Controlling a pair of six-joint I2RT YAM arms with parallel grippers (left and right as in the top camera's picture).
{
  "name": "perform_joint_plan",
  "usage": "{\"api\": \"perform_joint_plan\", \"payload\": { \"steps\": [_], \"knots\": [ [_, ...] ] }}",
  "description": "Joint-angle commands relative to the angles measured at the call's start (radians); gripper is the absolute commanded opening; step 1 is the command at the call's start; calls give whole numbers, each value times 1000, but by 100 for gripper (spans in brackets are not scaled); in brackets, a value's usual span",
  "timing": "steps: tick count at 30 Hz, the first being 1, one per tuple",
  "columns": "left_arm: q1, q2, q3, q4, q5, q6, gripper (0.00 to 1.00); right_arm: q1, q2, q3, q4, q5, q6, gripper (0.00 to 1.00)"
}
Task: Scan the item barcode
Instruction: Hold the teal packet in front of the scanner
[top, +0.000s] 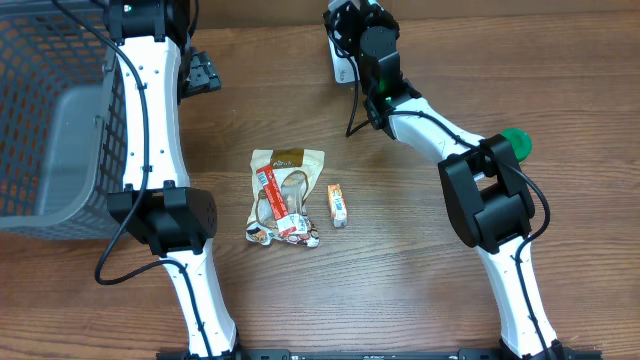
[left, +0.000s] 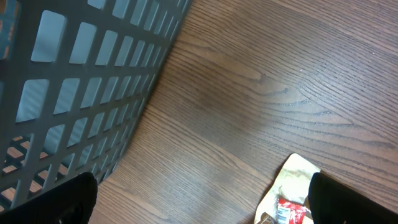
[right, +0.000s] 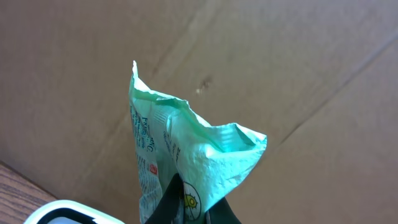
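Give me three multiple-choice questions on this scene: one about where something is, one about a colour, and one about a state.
1. Where on the table is the grey basket?
A. At the far left
B. At the far right
C. In the centre

2. What colour is the packet pinched in the right gripper?
A. Red
B. Mint green
C. Yellow

3. How does the left gripper stand?
A. Shut on the basket
B. Shut on nothing
C. Wide open, holding nothing

Answers:
1 A: the overhead view shows the basket at the table's left edge.
2 B: the right wrist view shows a pale green wrapper.
3 C: in the left wrist view its fingertips sit far apart, with only table between them.
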Motion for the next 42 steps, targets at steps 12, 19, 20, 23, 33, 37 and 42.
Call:
{"api": "perform_joint_plan", "payload": {
  "steps": [12, 19, 20, 23, 33, 37, 42],
  "knots": [
    [1, -19, 6, 0, -13, 0, 100, -5, 77, 39, 79, 4, 60, 4],
    [1, -19, 6, 0, -13, 0, 100, 12, 77, 39, 62, 4, 106, 3],
    [1, -19, 6, 0, -13, 0, 100, 15, 77, 39, 48, 3, 105, 3],
    [1, -19, 6, 0, -13, 0, 100, 21, 77, 39, 2, 5, 101, 3],
    [1, -19, 6, 0, -13, 0, 100, 38, 77, 39, -35, 20, 102, 3],
    [1, -19, 6, 0, -13, 0, 100, 45, 77, 39, -37, 23, 102, 4],
    [1, -19, 6, 0, -13, 0, 100, 59, 77, 39, -64, 52, 102, 3]
  ]
}}
